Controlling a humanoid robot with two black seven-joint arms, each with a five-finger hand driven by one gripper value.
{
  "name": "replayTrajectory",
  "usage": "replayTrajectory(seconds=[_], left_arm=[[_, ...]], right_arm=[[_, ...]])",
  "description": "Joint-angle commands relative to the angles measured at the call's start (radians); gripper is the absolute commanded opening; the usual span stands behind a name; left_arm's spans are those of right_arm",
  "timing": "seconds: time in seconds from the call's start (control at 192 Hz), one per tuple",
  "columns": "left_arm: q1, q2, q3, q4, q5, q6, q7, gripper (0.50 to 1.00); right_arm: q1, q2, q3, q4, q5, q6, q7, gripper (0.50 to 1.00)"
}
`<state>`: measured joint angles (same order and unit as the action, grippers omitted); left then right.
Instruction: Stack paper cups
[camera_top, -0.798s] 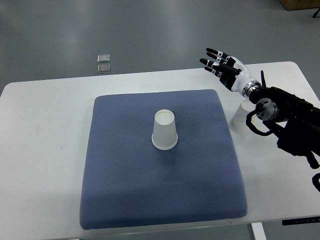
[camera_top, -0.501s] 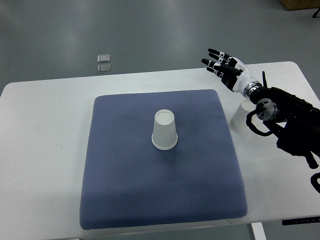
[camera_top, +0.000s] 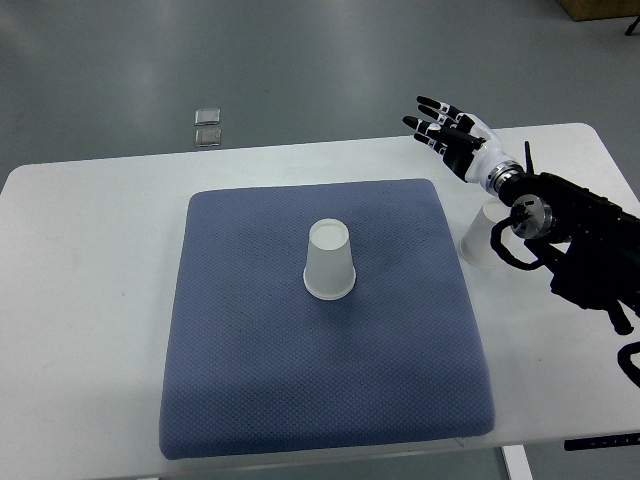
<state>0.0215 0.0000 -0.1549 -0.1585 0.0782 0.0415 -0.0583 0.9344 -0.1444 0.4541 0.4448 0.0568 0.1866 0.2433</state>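
The right hand (camera_top: 450, 135) hovers in the upper right of the frame with its fingers (camera_top: 428, 104) spread and holding nothing, over the far edge of the white table (camera_top: 90, 260). One paper cup (camera_top: 480, 240) stands below it, partly hidden under the forearm, just beside the blue mat (camera_top: 250, 380). A second, upside-down paper cup (camera_top: 329, 261) sits at mid-mat, well left of the hand.

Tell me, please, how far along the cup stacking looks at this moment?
Nothing is stacked yet. One cup stands upside down on the blue mat; the second cup sits apart on the table, partly hidden under the right arm. The right hand hovers open and empty. Grasping and stacking both remain.
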Motion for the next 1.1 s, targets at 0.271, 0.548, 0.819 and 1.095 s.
replayTrajectory(seconds=[0.271,0.548,0.819,1.095], left_arm=[[0.0,0.0,0.0,0.001,0.0,0.0,0.0,1.0],[0.0,0.0,0.0,0.001,0.0,0.0,0.0,1.0],[0.0,0.0,0.0,0.001,0.0,0.0,0.0,1.0],[0.0,0.0,0.0,0.001,0.0,0.0,0.0,1.0]], right_arm=[[0.012,-0.007,-0.003,0.0,0.0,-0.001,-0.001,0.919],[0.026,-0.01,-0.017,0.002,-0.052,0.011,-0.001,0.919],[0.041,-0.026,-0.02,0.008,-0.215,0.013,-0.004,0.917],[0.063,-0.141,-0.02,0.017,-0.534,0.123,0.001,0.917]])
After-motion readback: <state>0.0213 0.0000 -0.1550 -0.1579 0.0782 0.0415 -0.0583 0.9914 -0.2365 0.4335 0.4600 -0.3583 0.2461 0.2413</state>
